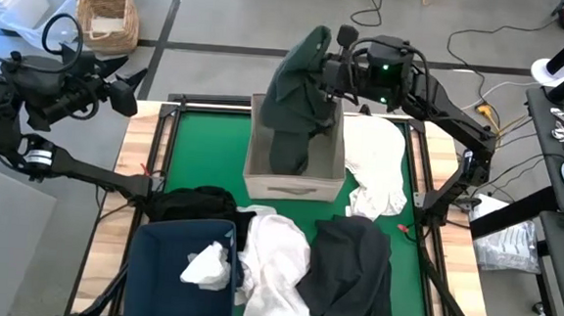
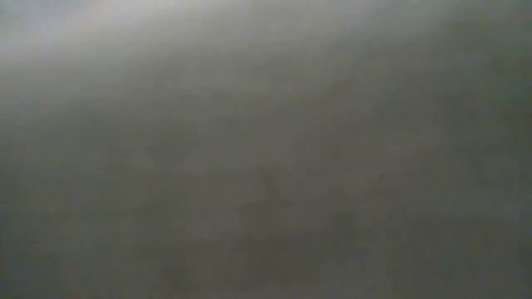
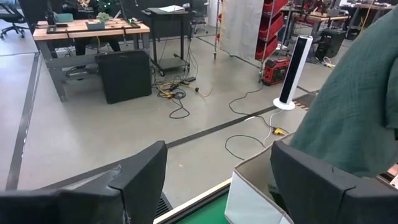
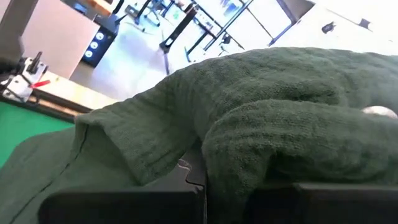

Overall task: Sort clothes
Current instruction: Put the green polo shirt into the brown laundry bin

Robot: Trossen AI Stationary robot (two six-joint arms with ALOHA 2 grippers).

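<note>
A dark green garment [image 1: 298,100] hangs from my right gripper [image 1: 328,78], which is shut on it above the beige fabric box [image 1: 292,183]. The garment's lower part [image 1: 290,149] droops inside the box. My left gripper [image 1: 127,94] is open and raised over the table's far left corner, away from the clothes. A white garment [image 1: 378,164] lies right of the box. Near the front lie a black garment [image 1: 196,204], another white one [image 1: 277,266] and a charcoal grey one [image 1: 355,275]. A white piece [image 1: 207,267] sits in the navy bin [image 1: 158,268]. My right gripper holds the dark green garment by a thin fold near its top [image 4: 249,143], pinched between the two fingers. The fingers come level from the table's right side. The cloth drapes over them and hangs slack below, its lower end inside the box.
The low view shows only grey blur. The green mat [image 1: 204,153] left of the box is bare. A wicker basket [image 1: 107,15] and white bins stand on the floor beyond the table's far left corner. Cables lie on the floor behind.
</note>
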